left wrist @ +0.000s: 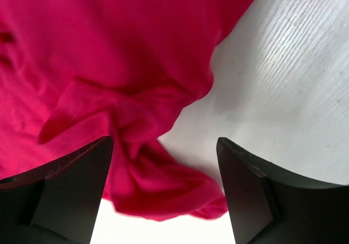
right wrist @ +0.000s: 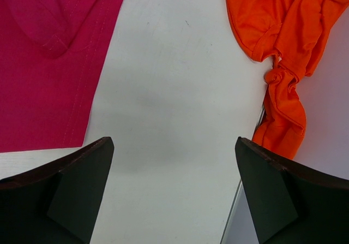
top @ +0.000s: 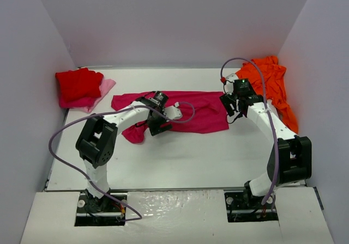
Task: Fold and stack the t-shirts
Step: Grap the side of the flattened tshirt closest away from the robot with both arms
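Top view: the magenta t-shirt is lying spread out in the middle of the table. The red t-shirt is sitting folded in the far left corner on a paler pink cloth, and the orange t-shirt is lying crumpled far right.

Left wrist: the left fingers are standing wide apart, gripping nothing, with a bunched bit of the magenta one lying between them.

Right wrist: the right fingers are spread wide too, hanging over bare table between the magenta hem and the orange cloth.
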Robot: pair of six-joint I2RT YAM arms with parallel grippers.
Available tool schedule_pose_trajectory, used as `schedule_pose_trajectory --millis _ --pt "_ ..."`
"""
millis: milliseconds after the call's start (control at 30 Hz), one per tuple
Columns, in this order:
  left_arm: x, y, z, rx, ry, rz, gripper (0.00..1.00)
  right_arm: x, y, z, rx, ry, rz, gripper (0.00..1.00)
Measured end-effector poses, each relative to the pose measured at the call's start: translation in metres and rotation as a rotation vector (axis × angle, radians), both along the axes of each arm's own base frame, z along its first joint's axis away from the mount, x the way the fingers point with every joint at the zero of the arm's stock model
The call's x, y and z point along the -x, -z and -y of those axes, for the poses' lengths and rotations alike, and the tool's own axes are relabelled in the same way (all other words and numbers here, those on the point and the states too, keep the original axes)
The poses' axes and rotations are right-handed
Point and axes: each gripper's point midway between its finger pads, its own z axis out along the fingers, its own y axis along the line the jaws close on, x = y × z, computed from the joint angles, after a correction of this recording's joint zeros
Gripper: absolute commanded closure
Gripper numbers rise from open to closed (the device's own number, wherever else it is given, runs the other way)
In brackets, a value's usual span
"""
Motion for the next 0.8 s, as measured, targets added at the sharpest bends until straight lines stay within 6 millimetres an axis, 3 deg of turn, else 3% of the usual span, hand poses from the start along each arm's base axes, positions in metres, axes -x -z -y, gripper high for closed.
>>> schedule_pose_trajectory --millis 200,533,800 --pt "0.001 0.025 0.001 -0.067 0.009 -0.029 0.28 0.003 0.005 0.000 0.002 0.000 -0.010 0.09" --pt "-0.013 0.019 -0.004 -0.098 -0.013 0.032 0.28 0.003 0.006 0.001 0.002 0.000 -0.013 0.09" --pt "-0.020 -0.007 -0.008 -0.090 -0.012 0.100 0.28 0.003 0.006 0.000 0.002 0.000 -0.011 0.09"
